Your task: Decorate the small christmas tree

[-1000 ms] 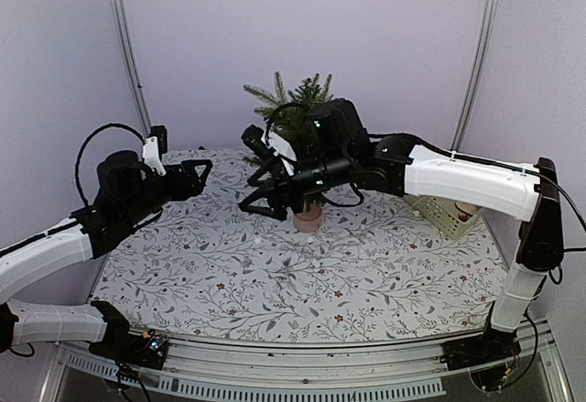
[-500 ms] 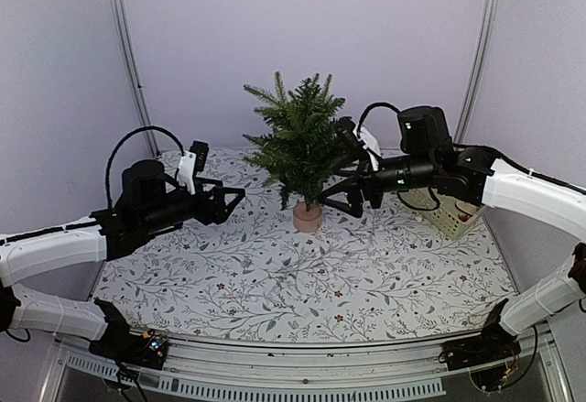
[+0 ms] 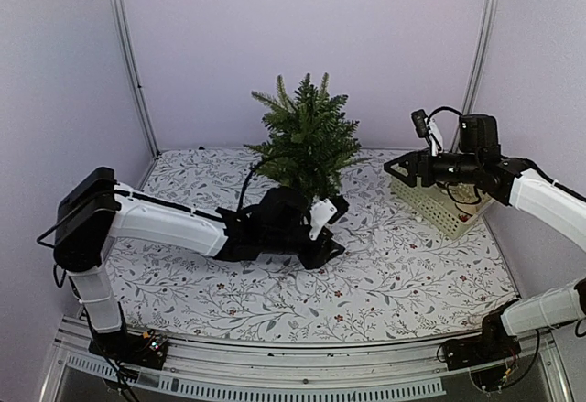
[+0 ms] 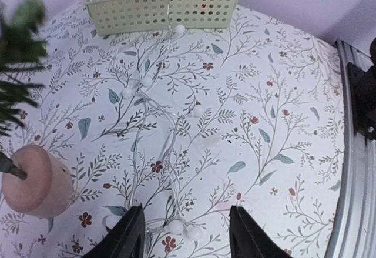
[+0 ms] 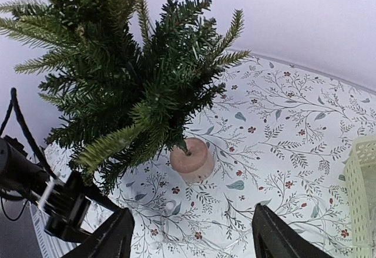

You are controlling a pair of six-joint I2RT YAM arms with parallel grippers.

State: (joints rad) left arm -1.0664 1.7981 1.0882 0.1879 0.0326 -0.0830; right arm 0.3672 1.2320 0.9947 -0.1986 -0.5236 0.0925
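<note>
My left gripper (image 4: 185, 237) hangs low over the table (image 3: 412, 274), fingers apart astride the light string (image 4: 170, 152), just beside the small christmas tree (image 3: 307, 141) at the far middle. I'd close on wire, not on a bulb, then lift slowly. My right gripper (image 3: 396, 171) hovers with its fingers apart beside the basket (image 3: 439, 205). Both my wrist views show the string trailing to that basket.

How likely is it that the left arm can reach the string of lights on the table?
Probably yes. The left gripper hangs open right over the string of lights, with some bulbs lying in its gap. Nothing covers them, and the tree stands off to one side.
</note>
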